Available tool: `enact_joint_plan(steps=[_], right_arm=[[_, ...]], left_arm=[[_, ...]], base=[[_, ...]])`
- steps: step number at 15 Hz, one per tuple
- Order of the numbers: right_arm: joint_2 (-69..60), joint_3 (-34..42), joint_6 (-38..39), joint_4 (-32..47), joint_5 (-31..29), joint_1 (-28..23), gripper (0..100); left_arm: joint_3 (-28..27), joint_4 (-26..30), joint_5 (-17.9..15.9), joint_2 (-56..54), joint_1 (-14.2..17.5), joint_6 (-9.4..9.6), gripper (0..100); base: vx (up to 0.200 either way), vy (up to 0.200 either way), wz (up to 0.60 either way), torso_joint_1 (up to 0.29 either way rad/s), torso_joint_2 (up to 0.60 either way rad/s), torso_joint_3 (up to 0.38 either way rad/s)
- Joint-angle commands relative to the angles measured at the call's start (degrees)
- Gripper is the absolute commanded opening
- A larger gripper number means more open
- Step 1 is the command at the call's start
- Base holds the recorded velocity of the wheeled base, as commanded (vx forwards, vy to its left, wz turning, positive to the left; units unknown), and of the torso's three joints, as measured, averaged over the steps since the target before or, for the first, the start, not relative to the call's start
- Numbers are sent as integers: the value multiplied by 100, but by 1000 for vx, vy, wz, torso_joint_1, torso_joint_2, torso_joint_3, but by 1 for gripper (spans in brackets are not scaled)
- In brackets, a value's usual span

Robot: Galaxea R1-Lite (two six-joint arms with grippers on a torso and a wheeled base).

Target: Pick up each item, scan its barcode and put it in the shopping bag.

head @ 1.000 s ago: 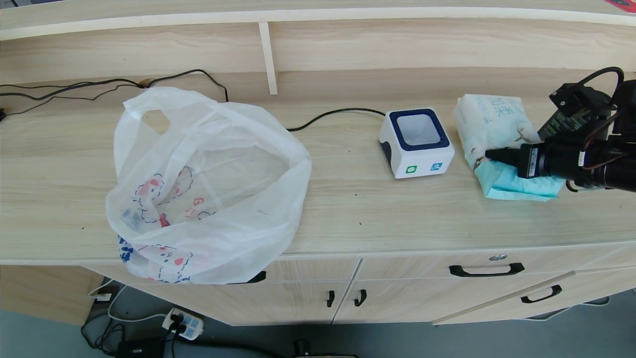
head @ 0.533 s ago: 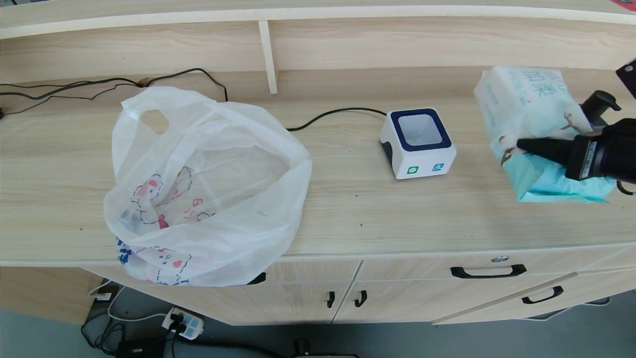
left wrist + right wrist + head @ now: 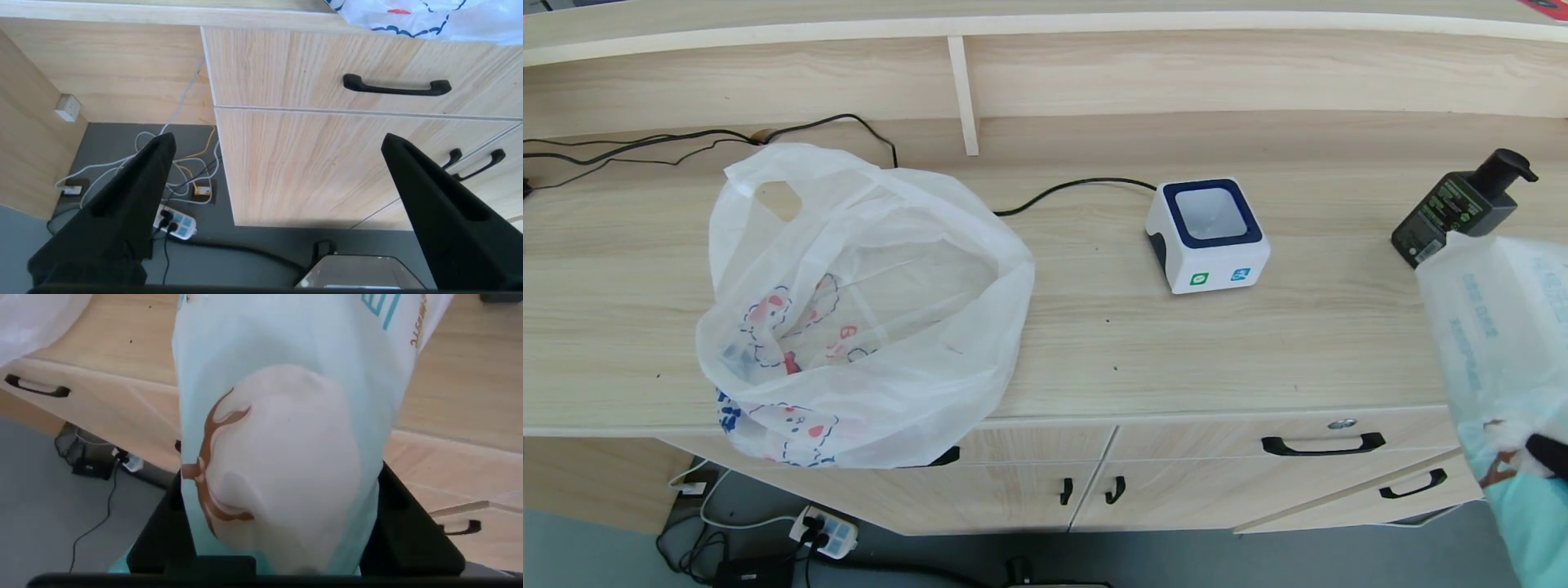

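Right jaws, mostly hidden, clamp the half-cropped tissue pack (image 3: 1494,327)

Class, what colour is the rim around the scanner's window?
Dark blue, on a white scanner; clearest in the head view.

Glossy plastic tissue pack (image 3: 1494,327), matt wood counter (image 3: 1094,343)

On the counter (image 3: 1143,343), the shopping bag (image 3: 849,310) sat at the left, spilling over the front edge. The scanner (image 3: 1207,235) stood right of centre, its cable (image 3: 1062,186) trailing behind it toward the bag. The pump bottle (image 3: 1462,208) lay near the right edge, behind the tissue pack (image 3: 1503,343), which hung over the front right corner.
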Motion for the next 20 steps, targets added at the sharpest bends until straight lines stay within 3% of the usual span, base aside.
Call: enact_joint_plan(steps=[1,3,7,10,12,15,18,20], right_arm=[[-742,579,82,31,15,24,0],[-707,412,715,-4,164,331,0],[-30,-317,1436,-13,164,1518,0],[665,-889,3194,-180,190,2766,0],[1420,-880,4706,-1225,190,3662,0],[2501,-520,6507,-3379,217,3741,0],[2493,-212,7817,-4135,340,4198,0],[2440,16,8335,-4346,349,4198,0]], left_arm=[[0,0,1,1,-1,1,100],[0,-9,1,1,-1,-16,100],[0,9,1,1,-1,10,100],[0,9,1,1,-1,19,100],[0,9,1,1,-1,19,100],[0,-9,1,1,-1,168,100],[0,-9,1,1,-1,160,100],[0,-9,1,1,-1,168,100]], base=[[0,0,0,0,0,0],[0,0,0,0,0,0],[0,0,0,0,0,0],[0,0,0,0,0,0],[0,0,0,0,0,0],[0,0,0,0,0,0],[0,0,0,0,0,0],[0,0,0,0,0,0]])
